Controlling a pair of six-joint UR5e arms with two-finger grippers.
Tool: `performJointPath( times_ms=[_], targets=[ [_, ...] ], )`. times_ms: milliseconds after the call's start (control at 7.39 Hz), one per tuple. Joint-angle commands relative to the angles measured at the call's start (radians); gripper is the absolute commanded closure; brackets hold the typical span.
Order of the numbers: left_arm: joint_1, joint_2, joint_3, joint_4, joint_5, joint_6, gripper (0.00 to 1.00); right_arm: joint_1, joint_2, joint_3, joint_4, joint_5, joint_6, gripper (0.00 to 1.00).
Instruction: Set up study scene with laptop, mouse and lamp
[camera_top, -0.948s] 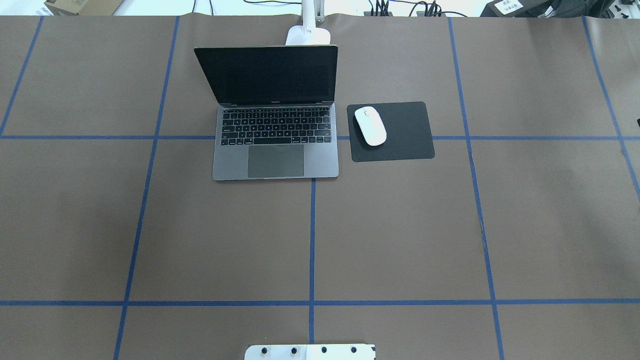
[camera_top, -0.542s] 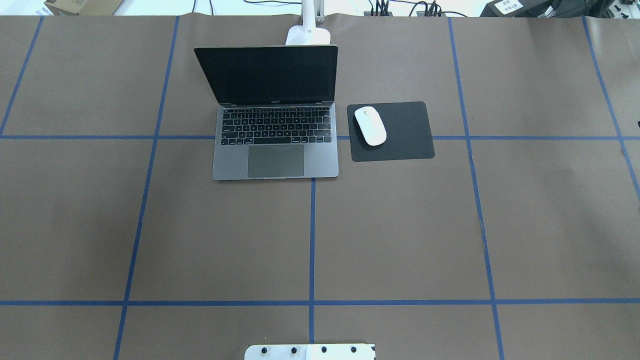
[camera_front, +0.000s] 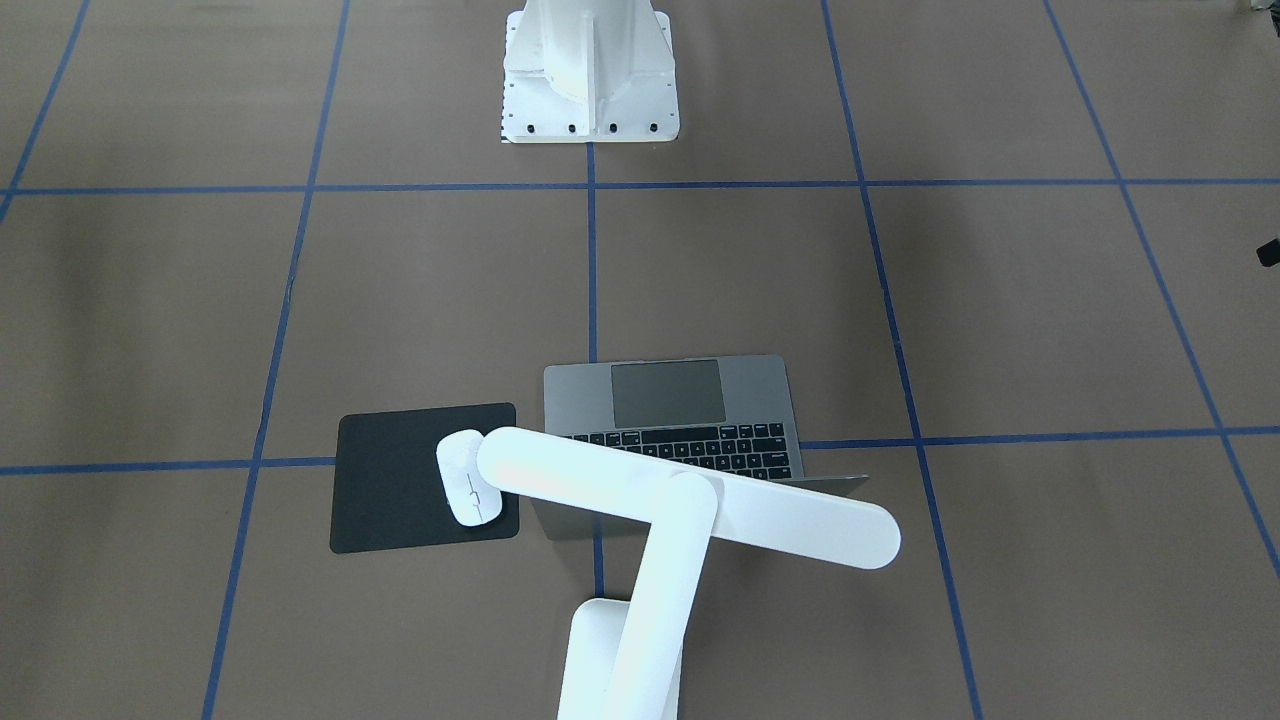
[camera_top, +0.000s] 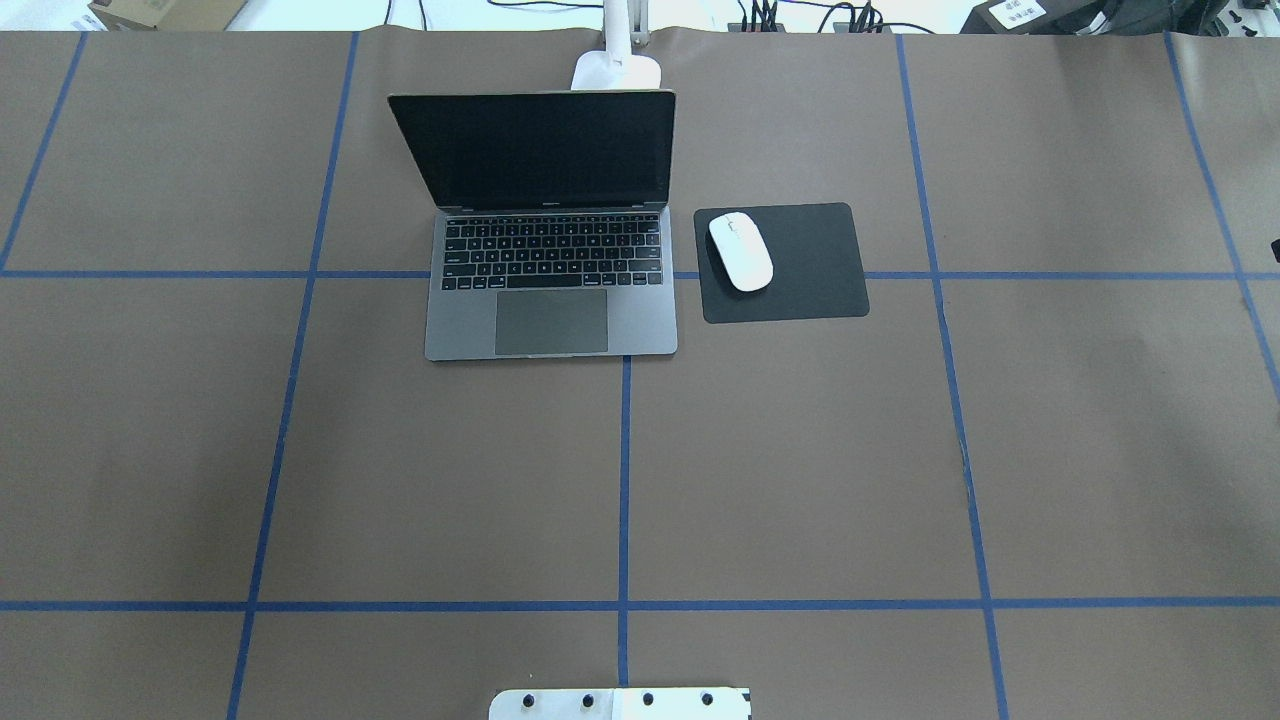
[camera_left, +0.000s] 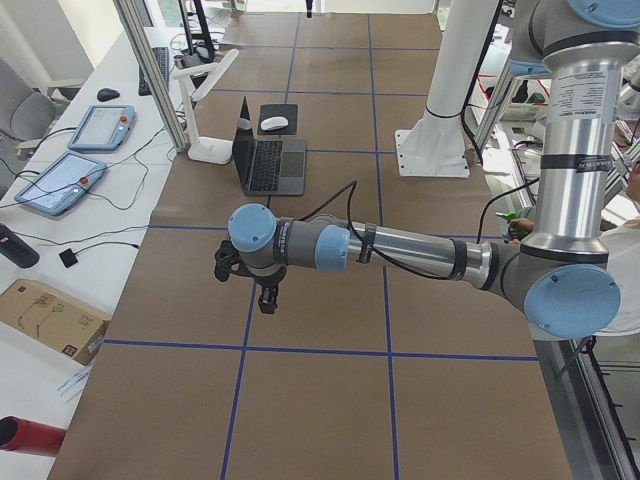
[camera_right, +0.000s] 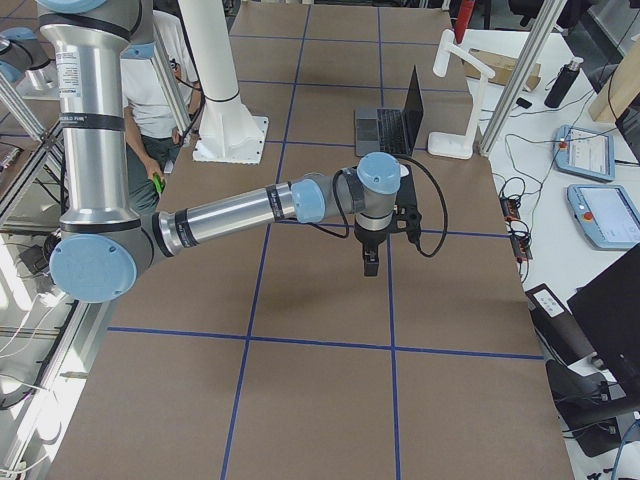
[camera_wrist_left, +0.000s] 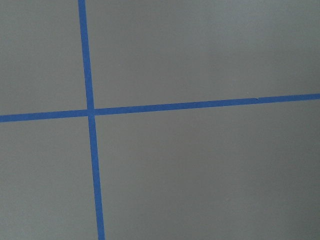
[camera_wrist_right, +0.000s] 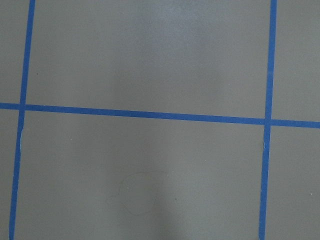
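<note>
I'm reading the laptop as placed. It's sitting open with the lid up and the screen dark, keyboard facing the robot's base.

The mouse is lying on the black mat just beside the laptop on the robot's right. It's near the mat's laptop-side edge and angled a little.

The lamp is standing just behind the laptop's lid, on the side away from the robot. In the front-facing view its bar head is reaching across above the lid, with one end looking to overlap the mouse. I can't tell whether it's lit.

I'm judging the scene as essentially set up, since all three items are grouped and nothing is being carried. At most, switching on the lamp might be left.

Both arms are hanging over bare table, well apart from the laptop, one toward each end. The left gripper and right gripper are pointing down and showing only in the side views, so I can't tell how wide the jaws are. Neither seems to be carrying anything. Both wrist cams are showing only brown cover and blue tape.
</note>
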Motion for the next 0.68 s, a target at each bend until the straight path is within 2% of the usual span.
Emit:
performJointPath(
  times_ms=[0, 271, 542],
  targets=[
    [-0.042, 0.014, -0.013, 0.000, -0.002, 0.008, 0.00, 0.001, -0.002, -0.013, 0.006, 0.008, 0.001, 0.01],
    [-0.044, 0.009, -0.022, -0.001, -0.001, 0.002, 0.00, 0.001, -0.003, -0.015, 0.008, 0.015, -0.002, 0.01],
    [-0.048, 0.043, -0.079, 0.002, 0.016, 0.002, 0.00, 0.001, -0.014, -0.013, 0.014, 0.026, -0.003, 0.01]
  ],
)
